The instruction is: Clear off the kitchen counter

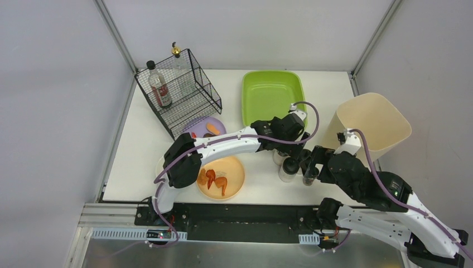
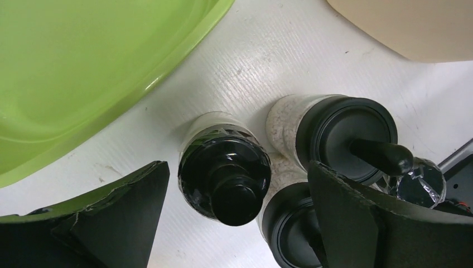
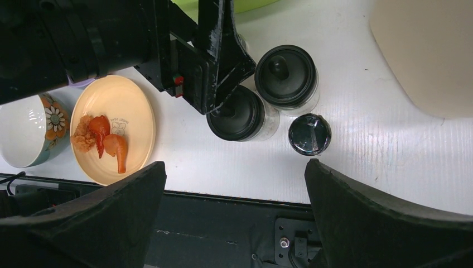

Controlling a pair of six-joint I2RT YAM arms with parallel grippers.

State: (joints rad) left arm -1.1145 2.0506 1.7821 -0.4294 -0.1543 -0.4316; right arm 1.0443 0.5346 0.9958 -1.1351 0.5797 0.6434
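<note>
Table (image 1: 334,95), matte white between grey walls (image 1: 56,84), carries a green tray (image 1: 273,97) and jars (image 1: 288,169); left gripper (image 2: 237,167) and right gripper (image 3: 235,164) gape wide.

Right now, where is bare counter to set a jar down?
Bare counter: the strip between wire basket and green tray, and the near-left corner beside the bowl. Crowded: the jars by the beige bin.

Kitchen counter (image 1: 139,159) bearing tray (image 1: 272,97), basket (image 1: 207,89), jars (image 1: 288,169)
</note>
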